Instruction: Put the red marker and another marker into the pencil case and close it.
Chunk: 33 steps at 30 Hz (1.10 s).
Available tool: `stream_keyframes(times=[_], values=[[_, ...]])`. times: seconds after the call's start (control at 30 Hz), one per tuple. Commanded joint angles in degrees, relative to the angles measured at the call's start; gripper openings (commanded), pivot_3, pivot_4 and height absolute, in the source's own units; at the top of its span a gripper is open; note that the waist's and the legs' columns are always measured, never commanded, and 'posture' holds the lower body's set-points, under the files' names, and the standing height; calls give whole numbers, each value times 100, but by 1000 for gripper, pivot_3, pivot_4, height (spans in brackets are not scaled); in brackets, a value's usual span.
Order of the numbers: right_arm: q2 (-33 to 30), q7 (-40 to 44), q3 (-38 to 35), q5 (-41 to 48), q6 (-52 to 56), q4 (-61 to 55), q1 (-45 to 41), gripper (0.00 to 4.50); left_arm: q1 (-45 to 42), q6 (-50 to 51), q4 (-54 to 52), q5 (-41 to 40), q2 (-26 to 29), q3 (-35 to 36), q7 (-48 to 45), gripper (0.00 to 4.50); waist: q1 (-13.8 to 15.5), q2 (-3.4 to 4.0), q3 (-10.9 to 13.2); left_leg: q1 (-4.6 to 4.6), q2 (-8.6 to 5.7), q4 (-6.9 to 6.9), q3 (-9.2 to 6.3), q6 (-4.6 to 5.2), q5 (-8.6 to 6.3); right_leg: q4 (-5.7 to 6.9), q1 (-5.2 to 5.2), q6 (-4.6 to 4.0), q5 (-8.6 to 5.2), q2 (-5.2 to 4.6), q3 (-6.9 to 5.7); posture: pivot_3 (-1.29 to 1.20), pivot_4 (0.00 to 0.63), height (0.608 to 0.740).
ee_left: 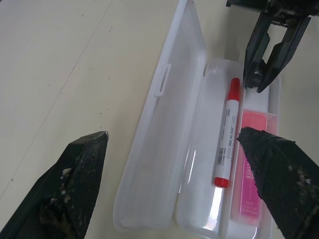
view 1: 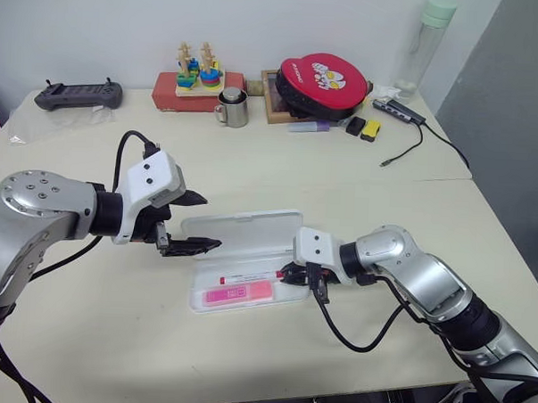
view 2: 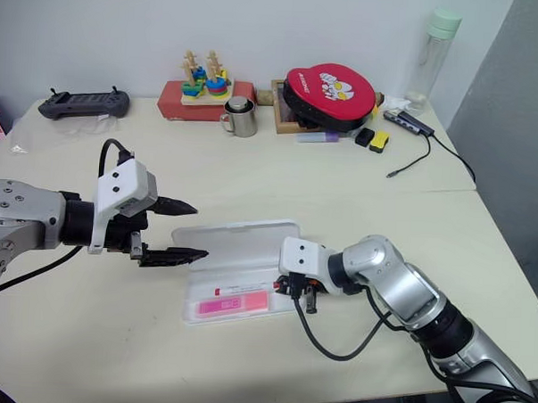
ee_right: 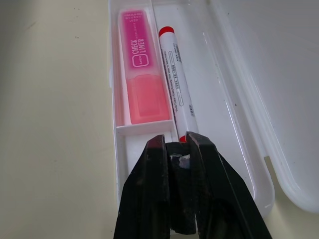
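Right gripper [view 1: 293, 274] sits nearly clenched, holding something small, at the red marker's [ee_right: 175, 88] cap end inside the pencil case [view 1: 250, 226]; left gripper [view 1: 199, 222] hangs spread wide beside the open lid. Swinging that lid over while the fingers are inside could pinch them or skid the light case across the table [view 1: 244, 361]. Flat white box; pink highlighter [ee_right: 142, 79] and slim marker lie side by side.
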Motion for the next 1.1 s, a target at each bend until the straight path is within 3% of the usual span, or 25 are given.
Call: stream_keyframes(times=[0.03,0.1,0.17,0.67,1.1], values=[[-20,127,-241,188,57,-281,-104,253,10,-33,-68,42,-30,102,44,4500,0,0,0,0,0,0,-1,0,0,0,0,0,0,0,-1,0,150,740],[-8,121,-227,169,51,-292,-91,253,14,-44,-62,59,-48,94,51,4500,0,0,0,0,0,0,-1,0,0,1,0,0,0,0,-1,0,150,740],[-6,125,-212,151,43,-320,-58,943,2,-38,-55,69,-70,87,58,4500,0,0,0,0,0,0,0,0,0,0,0,0,0,0,0,0,150,740],[50,-49,-400,208,232,-425,-92,4435,16,-35,-32,99,-64,126,17,4500,0,0,0,0,0,0,-1,0,0,0,0,0,0,0,0,0,150,740],[-772,251,-1202,664,550,-642,-244,4435,144,560,-133,-403,-180,809,356,4500,1,0,0,0,0,0,-1,0,0,0,0,0,0,0,-1,0,150,740]])
